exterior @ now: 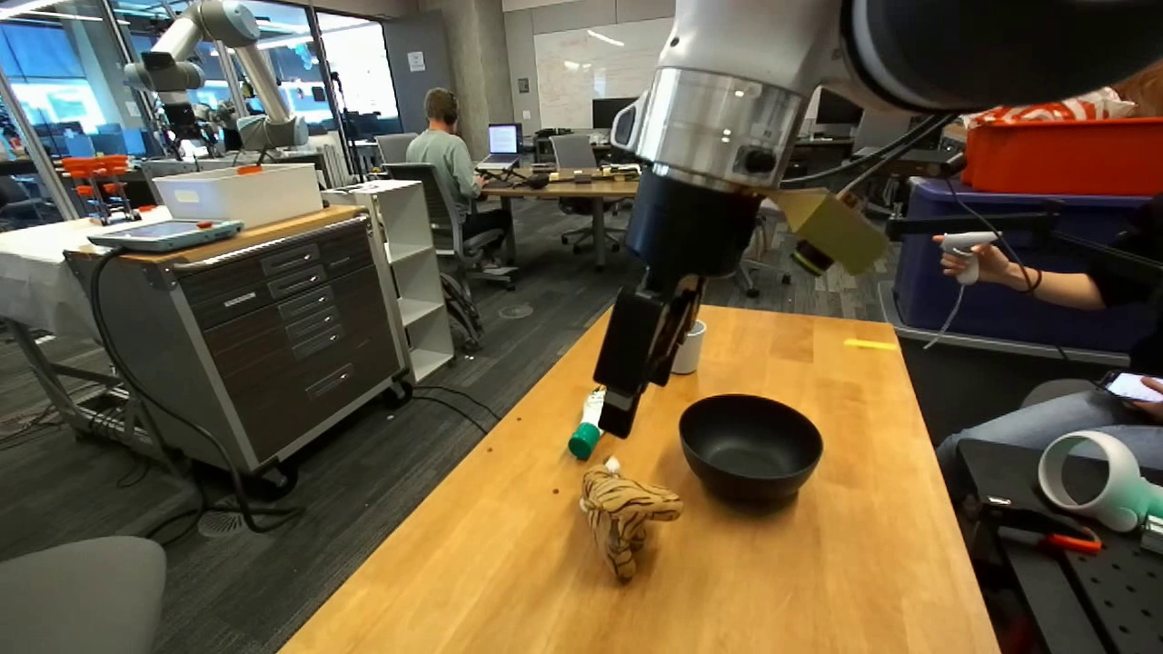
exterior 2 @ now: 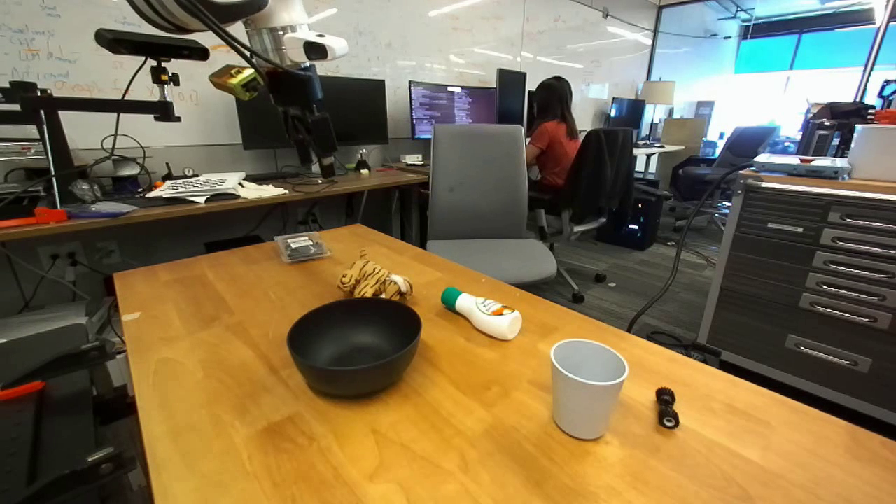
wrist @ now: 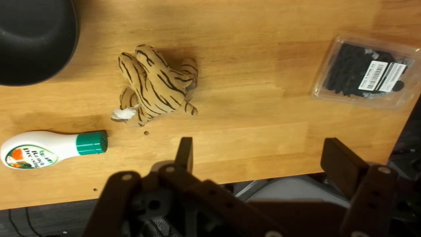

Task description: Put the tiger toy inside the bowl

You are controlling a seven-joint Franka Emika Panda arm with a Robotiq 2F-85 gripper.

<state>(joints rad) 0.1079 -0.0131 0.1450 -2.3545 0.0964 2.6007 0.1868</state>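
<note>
The gripper [wrist: 258, 148] hangs spread wide, empty; in the wrist view the tiger toy [wrist: 158, 85] lies up-left, towards the bowl [wrist: 37, 46].

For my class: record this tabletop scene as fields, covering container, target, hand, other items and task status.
container: black bowl, upright on the wooden table
target: tiger toy, beside the bowl, not touching
hand: open, holding nothing
other items: dressing bottle, lying on its side; pale cup, upright; clear package; small black part
status: toy not yet in bowl
</note>
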